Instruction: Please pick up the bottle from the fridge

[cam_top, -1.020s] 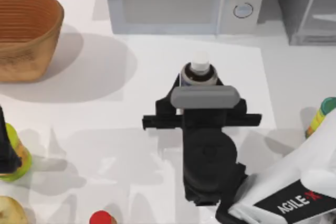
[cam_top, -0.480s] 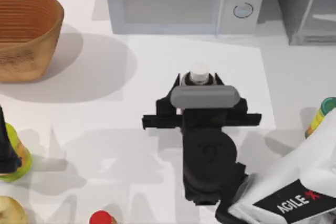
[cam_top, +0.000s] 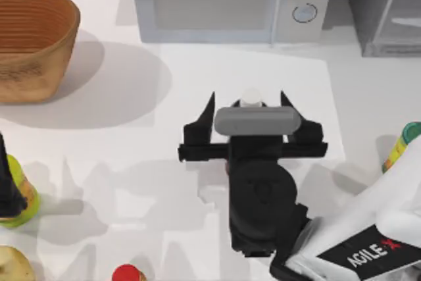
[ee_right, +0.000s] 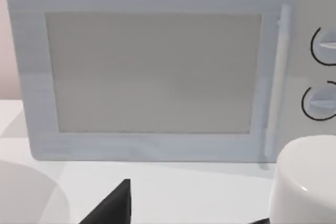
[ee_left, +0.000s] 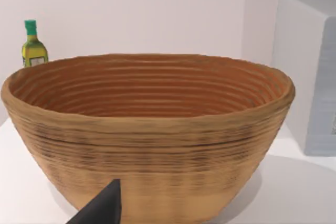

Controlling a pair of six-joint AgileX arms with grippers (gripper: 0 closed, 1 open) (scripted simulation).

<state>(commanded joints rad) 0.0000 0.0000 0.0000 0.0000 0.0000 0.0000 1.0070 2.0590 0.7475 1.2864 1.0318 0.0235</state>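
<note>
Since the earlier frames, the right gripper (cam_top: 248, 111) had spread its fingers wide apart, releasing the bottle (cam_top: 250, 100) it had been clamping; the fingertips now stood clear on either side of the bottle, and less of the bottle showed from above. The bottle stood upright on the tabletop (cam_top: 164, 136) at mid-table, in front of the microwave (cam_top: 210, 1) and well apart from the fridge (cam_top: 388, 11) at the far right corner. In the right wrist view its white cap (ee_right: 304, 177) sat close to the camera, with the microwave door behind it. The bottle is judged small, light and rigid, with a smooth and possibly slippery body; the best hold would be across the dark body below the neck, not on the narrow cap. Its body was hidden under the gripper housing in the top view, so label and exact lean could not be made out. The left gripper (ee_left: 102, 208) was parked near the basket (ee_left: 147, 129) at the left side; only one dark fingertip showed, so its state could not be told.
</note>
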